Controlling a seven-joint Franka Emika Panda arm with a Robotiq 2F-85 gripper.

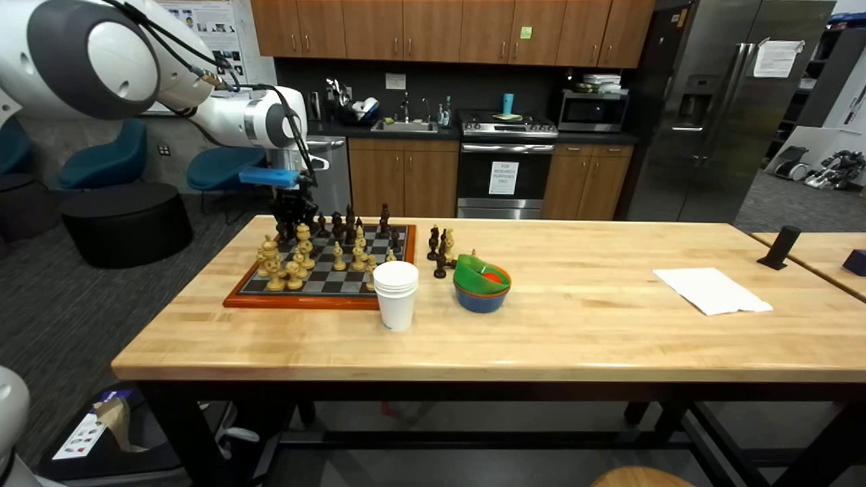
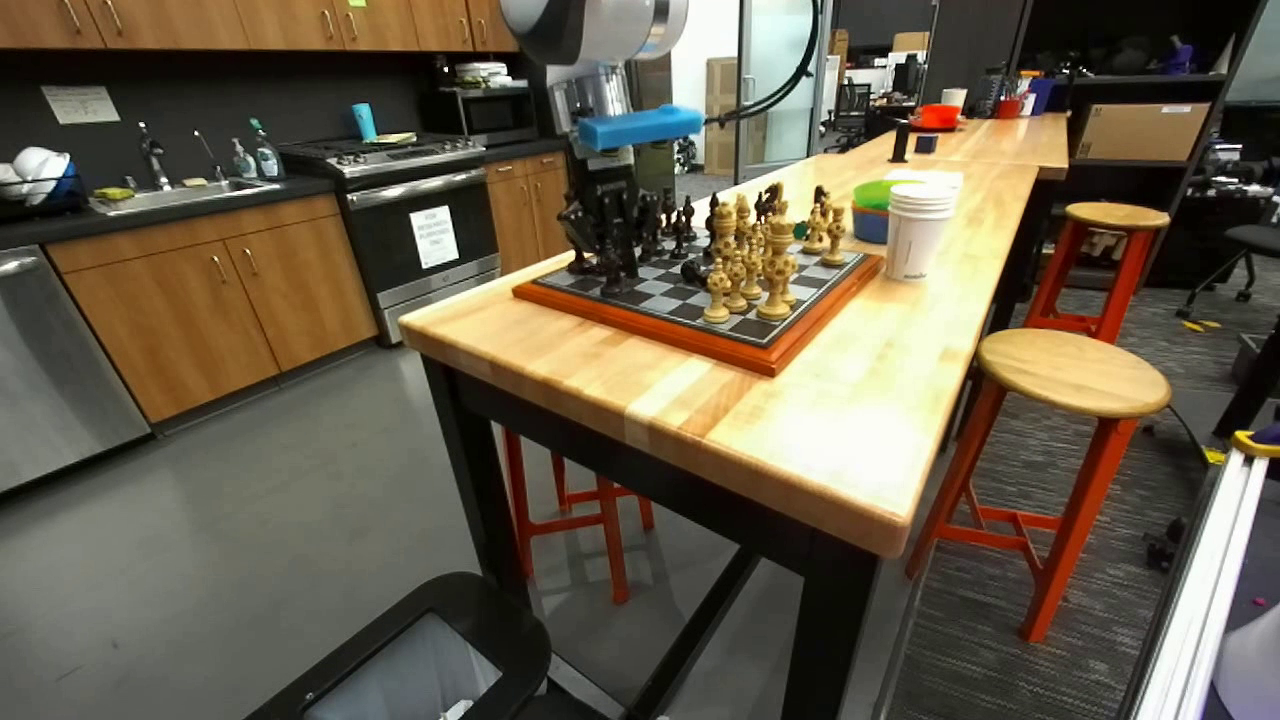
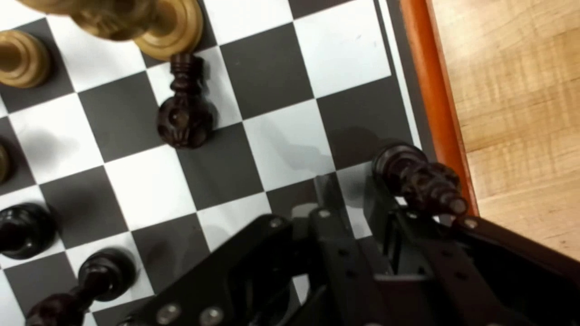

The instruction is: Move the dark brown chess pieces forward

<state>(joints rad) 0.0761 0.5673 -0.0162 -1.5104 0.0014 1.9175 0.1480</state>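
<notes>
"Your gripper [image 3: 355,201] is nearest, jaws narrowly parted."
"Your dark brown chess pieces [image 3: 186,120]?"
"Several stand on the chessboard [image 3: 267,72]; one lies on its side near a tan piece [image 3: 181,31]."

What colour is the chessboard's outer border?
The border is reddish orange, clearest in the wrist view.

I'm in a lab kitchen. Sink [image 1: 399,126], stove [image 1: 507,155] and fridge [image 1: 714,142] line an exterior view's top; a sign [image 1: 503,178] reads "research purposes."
</notes>
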